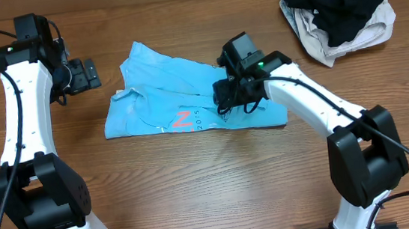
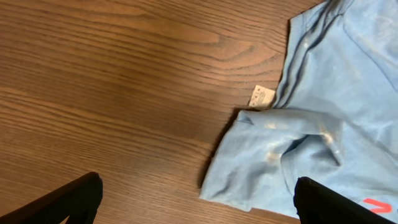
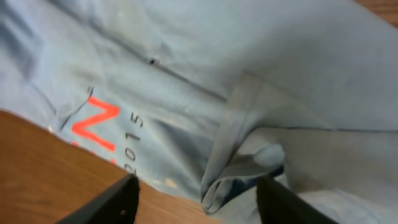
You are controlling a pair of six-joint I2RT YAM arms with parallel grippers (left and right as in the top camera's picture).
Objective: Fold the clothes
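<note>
Wooden table (image 1: 197,190): T-shirt (image 1: 165,96), garment pile (image 1: 337,11).

Overhead looks down at a slant on the table (image 1: 197,198). Left wrist looks down from farther off at the T-shirt's (image 1: 172,87) edge; right wrist, up close, at its red logo (image 3: 93,124).

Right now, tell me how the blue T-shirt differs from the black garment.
The sky-blue T-shirt lies spread mid-table; the black garment sits bunched on a cream garment at the far right corner. The right gripper is over the T-shirt; none nears the black garment. Both are clothing.
</note>
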